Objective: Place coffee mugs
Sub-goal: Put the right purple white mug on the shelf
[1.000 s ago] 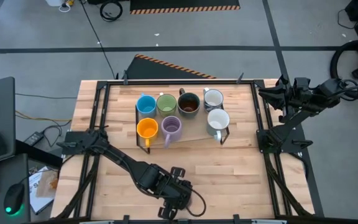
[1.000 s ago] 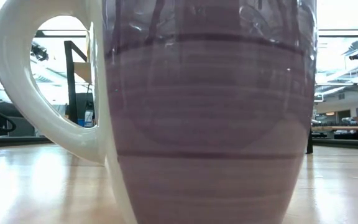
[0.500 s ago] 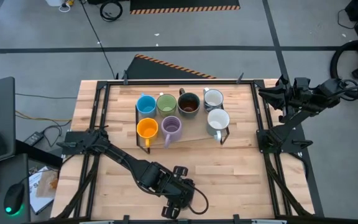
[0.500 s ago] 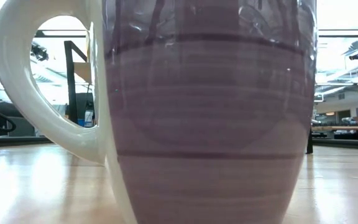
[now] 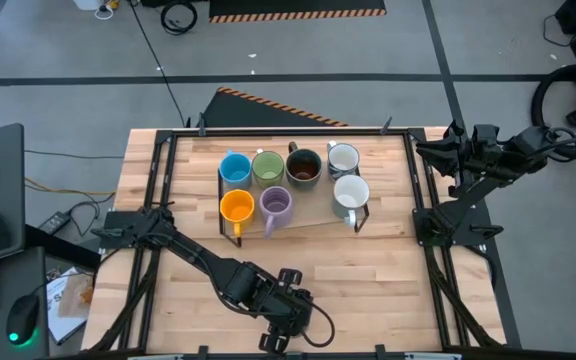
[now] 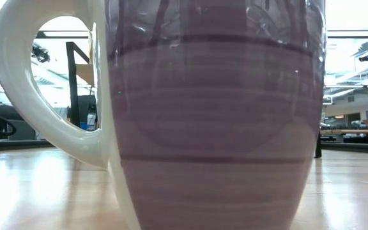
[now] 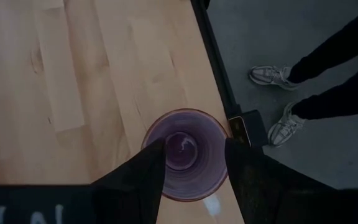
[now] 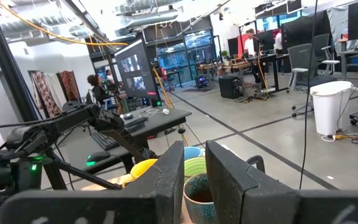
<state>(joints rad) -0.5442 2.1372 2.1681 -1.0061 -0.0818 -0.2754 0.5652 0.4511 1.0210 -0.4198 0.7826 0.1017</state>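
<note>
- Left wrist view is showing the left gripper (image 7: 194,171) at the near desk (image 7: 73,81) edge, its fingers (image 7: 135,180) sitting part open above a purple mug (image 7: 185,152).
- Seven other mugs (image 5: 293,185) are standing clustered toward the far side.
- Right gripper (image 8: 194,180) is waiting off the desk's right edge, fingers nearly together, holding nothing.

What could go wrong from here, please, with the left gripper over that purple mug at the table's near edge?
1. The purple mug stands close to the table edge; a nudge from the left gripper, whose fingers hover well above its rim, might tip it to the floor.
2. A person's feet are right beside that edge.
3. The rack has tight gaps between mugs.
</note>
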